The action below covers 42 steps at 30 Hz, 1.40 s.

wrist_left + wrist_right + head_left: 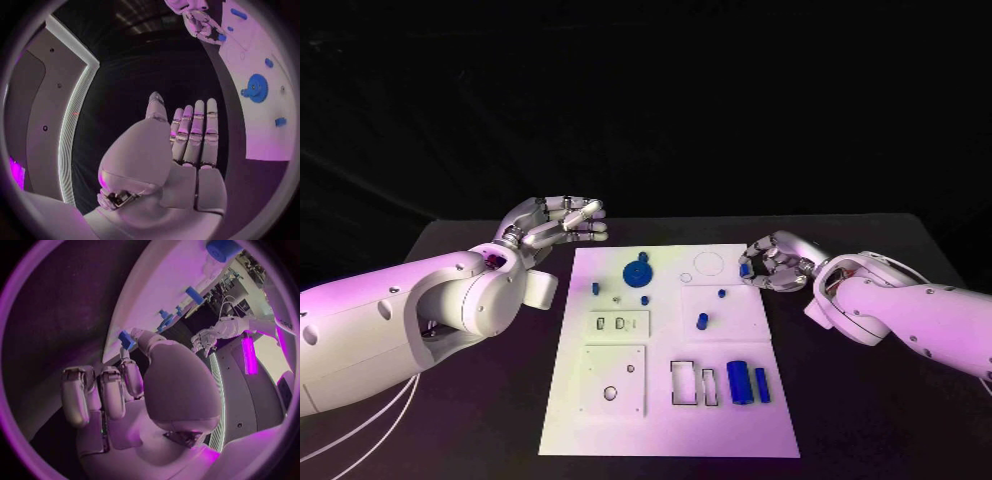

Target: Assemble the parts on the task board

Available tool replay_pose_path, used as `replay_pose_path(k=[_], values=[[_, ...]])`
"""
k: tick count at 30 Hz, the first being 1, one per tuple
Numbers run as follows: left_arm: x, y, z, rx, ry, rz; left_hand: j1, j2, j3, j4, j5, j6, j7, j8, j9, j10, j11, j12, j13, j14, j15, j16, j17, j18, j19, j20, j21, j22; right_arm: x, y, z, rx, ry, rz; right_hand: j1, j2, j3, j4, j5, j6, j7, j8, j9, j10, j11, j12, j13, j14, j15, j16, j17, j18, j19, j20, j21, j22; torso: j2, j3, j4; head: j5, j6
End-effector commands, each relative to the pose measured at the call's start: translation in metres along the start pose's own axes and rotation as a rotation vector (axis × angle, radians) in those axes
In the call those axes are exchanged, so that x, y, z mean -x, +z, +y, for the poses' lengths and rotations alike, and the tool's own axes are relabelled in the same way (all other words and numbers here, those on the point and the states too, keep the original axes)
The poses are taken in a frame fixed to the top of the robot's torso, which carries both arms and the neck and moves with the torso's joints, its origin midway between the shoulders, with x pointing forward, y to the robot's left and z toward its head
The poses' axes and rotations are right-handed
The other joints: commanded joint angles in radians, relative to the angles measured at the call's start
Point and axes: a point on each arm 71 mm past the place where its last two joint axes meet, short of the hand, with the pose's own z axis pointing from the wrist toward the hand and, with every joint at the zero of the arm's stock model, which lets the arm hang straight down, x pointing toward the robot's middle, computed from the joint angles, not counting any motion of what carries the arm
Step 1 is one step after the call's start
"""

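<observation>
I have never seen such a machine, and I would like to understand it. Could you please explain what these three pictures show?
This is a robot with two white arms, each ending in a silver hand. The square picture looks down from the robot's head. The two round pictures come from cameras at its wrists. On the black table lies a white board with blue parts on it: a gear, two cylinders and some smaller pieces. The left hand holds nothing, and its fingers are apart. The right hand appears to pinch one small blue piece at its fingertips.
</observation>
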Motion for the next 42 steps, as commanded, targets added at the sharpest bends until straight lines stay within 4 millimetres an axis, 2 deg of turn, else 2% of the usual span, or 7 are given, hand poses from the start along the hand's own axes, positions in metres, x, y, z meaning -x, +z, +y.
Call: replay_pose_path(k=[1,19,29,33,35,39,42], values=[[-0.002,0.0,-0.001,-0.009,-0.006,0.019,-0.001,0.009,-0.008,0.0,-0.006,-0.006,0.032,-0.002,0.001,-0.005,0.0,-0.004,0.002,-0.008,0.002,-0.006,0.002,0.004,-0.008,0.001,-0.005,-0.001,0.0,0.001,0.0,-0.006,0.001,-0.006,-0.012,0.014,0.016,-0.003,-0.003,0.018,-0.004,0.012,0.0,0.012,-0.003,0.007,0.026,0.106,-0.002,0.004,0.263,0.0,0.069,0.002,0.005,0.231,-0.001,-0.0002,-0.0005,0.002,0.0],[-0.002,0.0,-0.001,-0.006,-0.005,0.016,-0.001,0.011,-0.01,0.0,-0.006,-0.007,0.032,-0.002,0.003,-0.005,0.001,-0.004,0.002,-0.009,0.002,-0.007,0.004,0.004,-0.011,0.001,-0.006,-0.002,-0.001,0.003,0.001,-0.008,0.005,-0.006,-0.04,0.031,0.059,-0.024,-0.011,0.083,-0.026,0.047,0.018,0.03,-0.022,0.022,0.045,0.106,-0.017,0.004,0.263,-0.002,0.075,-0.012,0.012,0.237,-0.001,0.0006,-0.0009,0.0,-0.004],[-0.001,0.0,-0.001,-0.006,-0.004,0.014,-0.001,0.011,-0.01,0.0,-0.006,-0.007,0.032,-0.002,0.003,-0.005,0.001,-0.004,0.002,-0.009,0.002,-0.007,0.004,0.004,-0.011,0.001,-0.006,-0.002,0.002,0.002,0.005,-0.01,-0.016,-0.08,-0.043,0.046,0.076,-0.042,-0.005,0.107,-0.038,0.062,0.029,0.046,-0.032,0.034,0.063,0.106,-0.027,0.004,0.263,-0.006,0.085,-0.021,0.024,0.246,-0.001,-0.0002,-0.0007,0.0,-0.005],[0.0,0.0,-0.001,-0.006,-0.003,0.013,-0.001,0.011,-0.01,0.0,-0.006,-0.007,0.032,-0.002,0.003,-0.005,0.001,-0.004,0.002,-0.009,0.002,-0.007,0.004,0.004,-0.011,0.001,-0.006,-0.002,0.002,0.0,0.012,0.001,-0.013,-0.083,-0.046,0.048,0.079,-0.043,0.0,0.108,-0.038,0.064,0.031,0.049,-0.033,0.036,0.066,0.106,-0.028,0.004,0.263,-0.008,0.088,-0.022,0.029,0.249,-0.003,-0.0008,-0.001,0.002,-0.006],[0.001,0.0,-0.001,-0.005,-0.003,0.011,-0.001,0.011,-0.01,0.0,-0.006,-0.007,0.032,-0.002,0.003,-0.005,0.001,-0.004,0.002,-0.009,0.002,-0.007,0.004,0.004,-0.011,0.001,-0.006,-0.002,0.002,-0.001,0.018,0.008,-0.009,-0.077,-0.05,0.053,0.081,-0.044,-0.001,0.106,-0.038,0.063,0.031,0.05,-0.033,0.037,0.066,0.106,-0.029,0.004,0.263,-0.008,0.09,-0.023,0.031,0.251,-0.005,-0.0025,-0.0007,0.003,-0.005],[0.002,0.0,0.0,-0.005,-0.001,0.008,-0.001,0.011,-0.01,0.0,-0.006,-0.007,0.032,-0.002,0.003,-0.005,0.001,-0.004,0.002,-0.009,0.002,-0.007,0.004,0.004,-0.011,0.001,-0.006,-0.002,0.002,-0.003,0.035,0.033,-0.006,-0.068,-0.054,0.056,0.082,-0.043,-0.004,0.105,-0.038,0.062,0.032,0.05,-0.033,0.038,0.067,0.106,-0.029,0.004,0.263,-0.009,0.092,-0.024,0.034,0.253,-0.005,-0.0036,0.0005,0.004,-0.004],[0.004,0.001,0.0,-0.003,0.0,0.004,0.0,0.013,-0.013,0.0,-0.006,-0.008,0.033,-0.002,0.005,-0.006,0.001,-0.004,0.002,-0.01,0.002,-0.008,0.006,0.004,-0.014,0.001,-0.006,-0.002,0.0,-0.004,0.054,0.062,-0.011,-0.062,-0.06,0.059,0.084,-0.044,0.006,0.106,-0.039,0.064,0.034,0.052,-0.034,0.039,0.069,0.106,-0.03,0.004,0.263,-0.011,0.096,-0.024,0.04,0.256,-0.007,-0.0064,0.001,0.006,-0.007]])
